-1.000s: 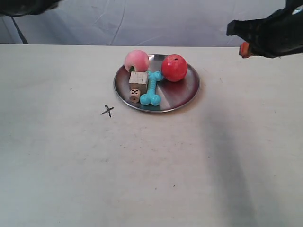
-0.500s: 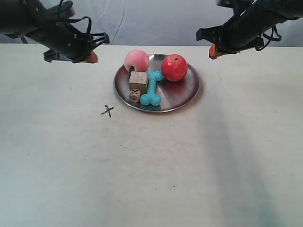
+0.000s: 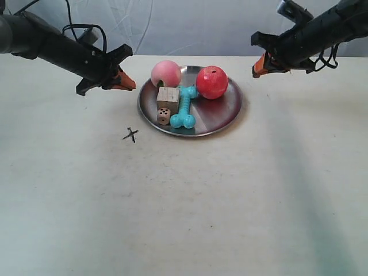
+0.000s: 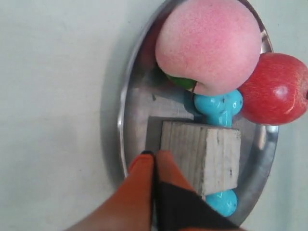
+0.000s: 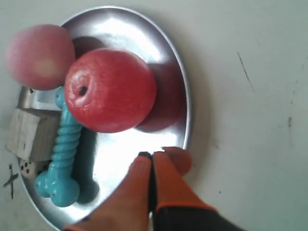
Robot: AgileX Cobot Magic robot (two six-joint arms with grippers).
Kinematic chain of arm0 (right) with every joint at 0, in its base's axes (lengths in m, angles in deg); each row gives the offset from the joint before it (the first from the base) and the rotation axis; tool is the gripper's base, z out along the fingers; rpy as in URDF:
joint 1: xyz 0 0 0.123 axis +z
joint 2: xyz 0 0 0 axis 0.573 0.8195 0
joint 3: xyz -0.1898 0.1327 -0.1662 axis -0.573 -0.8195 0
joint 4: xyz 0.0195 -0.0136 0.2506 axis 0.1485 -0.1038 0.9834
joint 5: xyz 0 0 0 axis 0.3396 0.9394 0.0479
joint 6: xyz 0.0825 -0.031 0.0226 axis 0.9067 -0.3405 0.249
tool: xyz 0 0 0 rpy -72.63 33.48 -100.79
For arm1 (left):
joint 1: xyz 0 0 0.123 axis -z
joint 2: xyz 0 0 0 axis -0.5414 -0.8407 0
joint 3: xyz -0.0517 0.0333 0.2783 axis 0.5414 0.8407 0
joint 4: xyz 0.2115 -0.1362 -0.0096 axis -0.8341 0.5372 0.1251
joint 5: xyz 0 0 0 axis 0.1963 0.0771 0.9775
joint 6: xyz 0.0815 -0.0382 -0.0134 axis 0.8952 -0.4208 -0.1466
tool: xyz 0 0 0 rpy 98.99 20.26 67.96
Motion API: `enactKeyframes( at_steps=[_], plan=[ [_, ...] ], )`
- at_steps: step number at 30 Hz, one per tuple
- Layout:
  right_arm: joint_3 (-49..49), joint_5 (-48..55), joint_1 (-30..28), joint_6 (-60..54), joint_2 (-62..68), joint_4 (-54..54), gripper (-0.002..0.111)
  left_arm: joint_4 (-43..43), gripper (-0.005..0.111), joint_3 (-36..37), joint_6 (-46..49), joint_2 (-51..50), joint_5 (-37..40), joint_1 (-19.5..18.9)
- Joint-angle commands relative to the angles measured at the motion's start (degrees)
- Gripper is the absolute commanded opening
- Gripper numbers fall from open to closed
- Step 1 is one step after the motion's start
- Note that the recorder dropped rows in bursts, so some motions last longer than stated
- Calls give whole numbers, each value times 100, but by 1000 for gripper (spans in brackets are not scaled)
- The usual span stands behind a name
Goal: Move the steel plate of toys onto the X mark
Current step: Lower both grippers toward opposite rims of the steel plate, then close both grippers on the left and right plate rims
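While the left gripper (image 3: 125,82) is hovering just beside the far left rim of the steel plate (image 3: 227,115), its orange fingers (image 4: 139,173) are pressing together and holding nothing. Nearer the camera, the X mark (image 3: 131,134) is showing as thin dark pen strokes on the pale, faintly scuffed table (image 3: 172,201). It is lying just clear of the plate's left edge, so the plate is not yet covering it.

The plate is resting flat on the table to the right of the mark. It is round, shallow and shiny, with a raised rim. On its left side the small dotted die (image 3: 164,116) is sitting just in front of the rough-grained wooden cube (image 3: 168,96), with the matte pink ball (image 3: 165,73) behind them. The ribbed turquoise bone (image 3: 185,108) is running down the middle, and the glossy red ball (image 3: 211,82), hole upward, is filling the far right part.

Further right, the right gripper (image 3: 259,68) is hovering near the plate's far right rim, its fingers (image 5: 137,178) likewise closed and empty.

The plate is looking stiff, fairly light and slick, so the raised rim is probably offering the only purchase. I am judging that pinching opposite sides, after the fingers open, would suit best. Keeping it level matters, since both balls are likely to roll.
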Motion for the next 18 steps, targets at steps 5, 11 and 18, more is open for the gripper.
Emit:
enactKeyframes(
  at_steps=[5, 11, 18],
  plan=[
    [50, -163, 150, -64, 259, -317, -1, -936, 10, -46, 75, 1, -582, 99],
    [50, -441, 464, -6, 313, -816, -1, -848, 27, -46, 75, -259, -562, 99],
    [50, -544, 628, 329, 407, -1366, 0, -435, 31, -48, 75, -413, -548, 107]
  ],
)
